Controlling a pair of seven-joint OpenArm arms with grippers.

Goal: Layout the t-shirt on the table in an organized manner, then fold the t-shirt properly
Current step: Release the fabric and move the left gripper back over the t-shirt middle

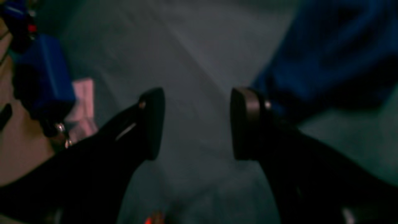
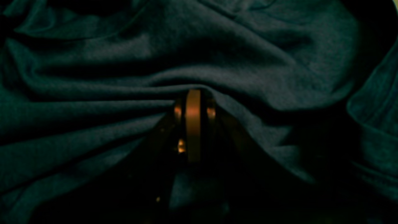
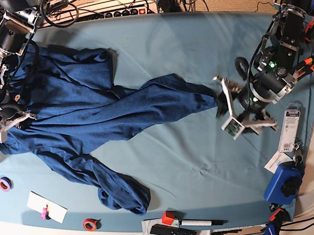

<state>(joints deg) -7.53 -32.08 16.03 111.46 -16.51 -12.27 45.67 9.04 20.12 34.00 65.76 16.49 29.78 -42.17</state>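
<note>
The t-shirt (image 3: 88, 120) lies crumpled across the left half of the counter (image 3: 197, 164), with 1 twisted end trailing toward the front edge. The right gripper (image 2: 193, 93) is clamped together on a fold of the t-shirt (the wrist view shows cloth bunched around it). The left gripper (image 1: 197, 124) hangs with its fingers apart beside the shirt's other end.

Black arms, black cables; left gripper (image 3: 227, 107) has white fingers, green light.

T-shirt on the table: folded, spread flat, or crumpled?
Crumpled: the t-shirt lies bunched, stretched in ridges across the table, not flat or folded.
</note>
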